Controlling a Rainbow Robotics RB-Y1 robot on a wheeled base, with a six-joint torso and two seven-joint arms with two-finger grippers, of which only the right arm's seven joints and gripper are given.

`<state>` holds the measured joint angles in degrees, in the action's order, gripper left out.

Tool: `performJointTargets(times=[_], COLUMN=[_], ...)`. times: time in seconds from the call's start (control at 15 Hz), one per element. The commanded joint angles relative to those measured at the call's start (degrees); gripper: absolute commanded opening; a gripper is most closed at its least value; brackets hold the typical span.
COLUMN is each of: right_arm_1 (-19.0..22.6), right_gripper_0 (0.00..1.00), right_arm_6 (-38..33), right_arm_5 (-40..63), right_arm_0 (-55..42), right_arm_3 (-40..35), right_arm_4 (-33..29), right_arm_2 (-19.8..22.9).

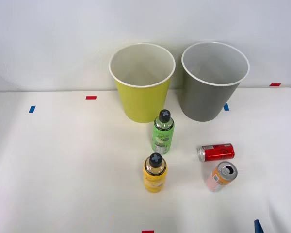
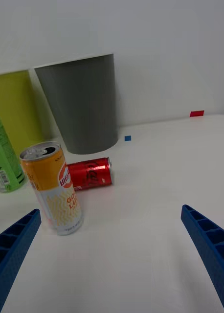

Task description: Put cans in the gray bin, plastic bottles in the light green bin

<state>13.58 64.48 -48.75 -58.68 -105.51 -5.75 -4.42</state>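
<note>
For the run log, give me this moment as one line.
right pincer open, holding nothing | red can lying | orange can upright | bottles upright | gray bin, green bin without items

Wrist view: light green bin (image 2: 11, 112) cut off at the frame edge, one strip of wall visible. Green bottle (image 2: 5, 159) cropped, cap out of frame. Gray bin (image 2: 82, 102) rim seen edge-on, interior hidden. Red can (image 2: 92, 173) partly covered by orange can (image 2: 53, 188). Label print illegible in front view.

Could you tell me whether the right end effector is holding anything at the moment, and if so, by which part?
Nothing is held. The right end effector is open, its fingers wide apart with bare table between them; the orange and pink can stands untouched.
</note>
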Motion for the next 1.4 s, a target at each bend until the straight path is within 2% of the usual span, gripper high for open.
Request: performJointTargets(times=[0.07,0.4,0.8,1.4], right_arm_1=[4.5,7.7,12.7,12.1], right_gripper_0=[1.0,1.0,1.0,1.0], right_arm_6=[9.3,18.3,19.5,22.2], right_arm_5=[0.1,-0.6,1.2,8.3], right_arm_0=[3.5,11.8,19.2,27.3], right_arm_3=[0.8,6.9,7.2,7.2], right_arm_4=[9.5,18.3,22.4,24.1], right_arm_2=[-6.8,-11.7,-17.6,-18.7])
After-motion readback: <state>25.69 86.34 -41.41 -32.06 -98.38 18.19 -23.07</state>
